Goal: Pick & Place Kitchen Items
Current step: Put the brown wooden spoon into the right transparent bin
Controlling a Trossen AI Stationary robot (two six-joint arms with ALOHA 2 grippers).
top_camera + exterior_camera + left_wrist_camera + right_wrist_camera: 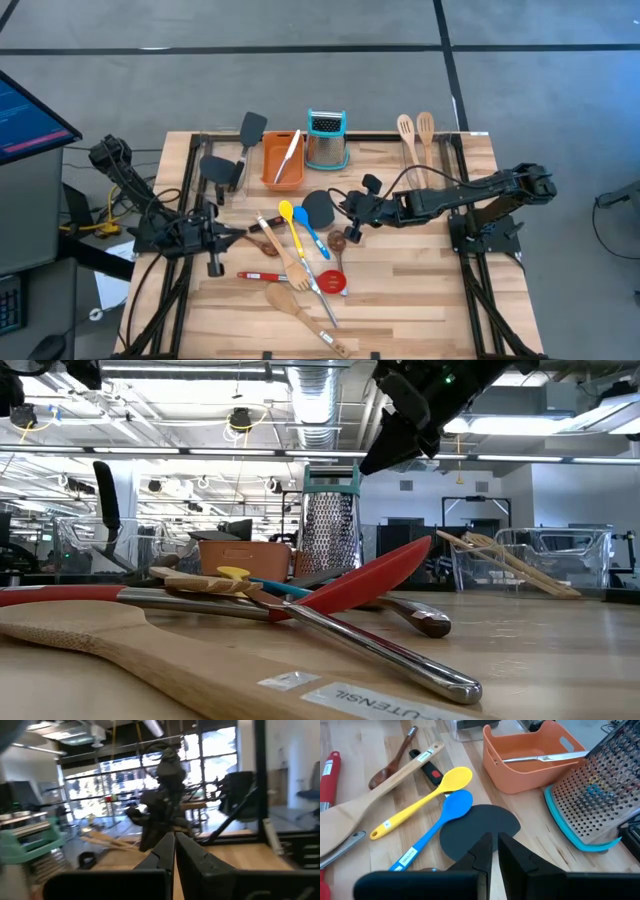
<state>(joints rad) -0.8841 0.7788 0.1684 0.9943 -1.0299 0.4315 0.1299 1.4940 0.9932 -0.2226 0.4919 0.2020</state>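
Tabletop (420,300): pale wooden slats under an open workroom; most utensils lie heaped at centre-front
Kitchen items: yellow spoon (425,800) and blue spoon (437,830) side by side, blue bowl touching the round black turner (477,830); wooden spatula (380,795) beside them; red spoon (365,580) resting across a steel handle (380,650); two wooden tools (415,135) close together at the back right
Tray (530,757): orange; already holds one steel tool
Right end effector (494,847): fingers pressed together, gripping nothing; hovering over the black turner, near the grater (597,795)
Left end effector (174,851): closed, empty; moving at the left side
Risk: closed fingers would shove the turner, not grasp it; overlapping handles may drag neighbours; a wide swing could hit the grater
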